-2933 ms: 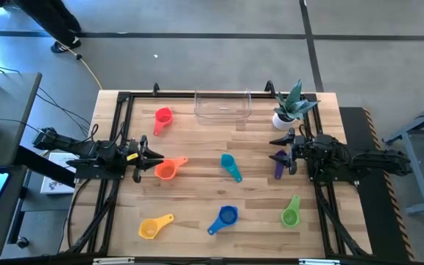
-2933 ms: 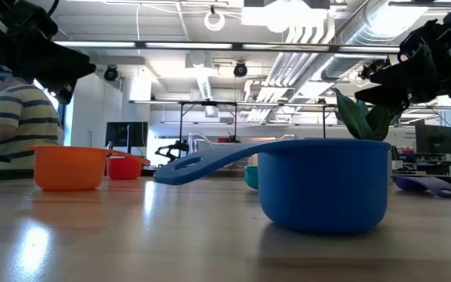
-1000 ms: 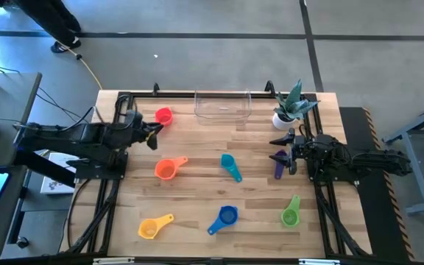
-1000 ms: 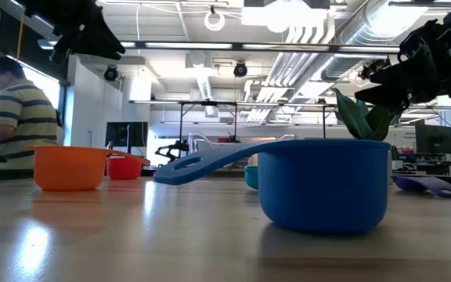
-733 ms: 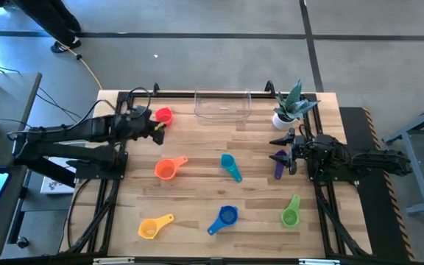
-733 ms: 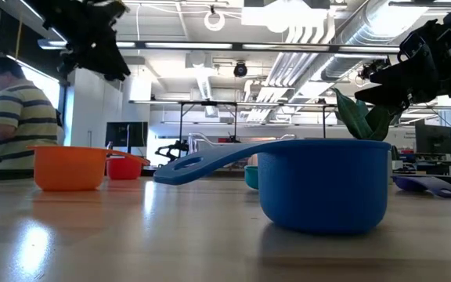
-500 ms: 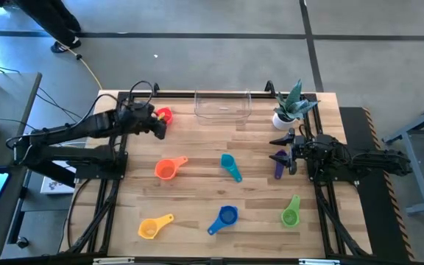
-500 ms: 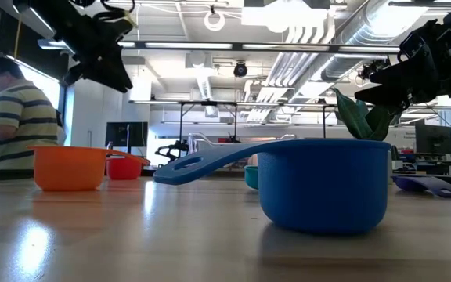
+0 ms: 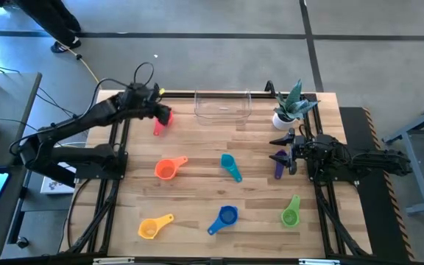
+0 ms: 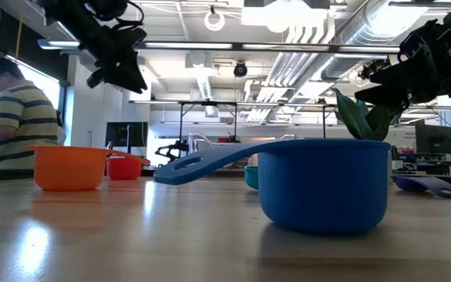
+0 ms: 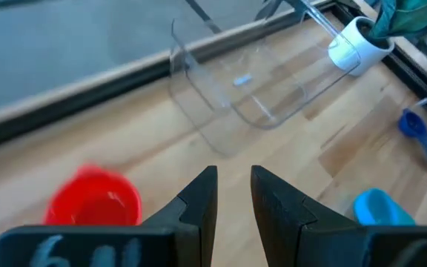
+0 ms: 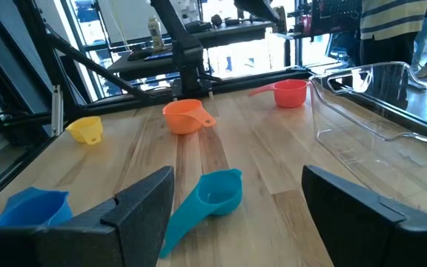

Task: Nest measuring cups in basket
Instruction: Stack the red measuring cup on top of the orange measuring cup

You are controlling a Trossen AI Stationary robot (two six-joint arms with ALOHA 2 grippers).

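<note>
My left gripper [image 9: 158, 112] hovers above the red cup [image 9: 165, 117] near the table's far left, touching nothing. In the left wrist view its fingers [image 11: 233, 194] stand a narrow gap apart, with the red cup [image 11: 95, 200] off to one side. The clear basket [image 9: 223, 107] sits at the far edge's middle. Resting on their bases on the table are the orange [image 9: 166, 170], teal [image 9: 229, 163], blue [image 9: 227, 216], yellow [image 9: 149, 228], green [image 9: 291, 216] and purple [image 9: 279, 166] cups. My right gripper [image 9: 280, 147] waits partly open above the right side, by the purple cup.
A small white plant pot [image 9: 283, 118] with green leaves stands right of the basket. A black frame rail [image 9: 175, 93] runs along the far edge. A person in a striped shirt [image 10: 18, 117] is beyond the table. Bare wood lies between the red cup and the basket.
My left arm has swung toward the far edge and a little to the right, from above the bare wood left of the orange cup to above the red cup. No cup has moved.
</note>
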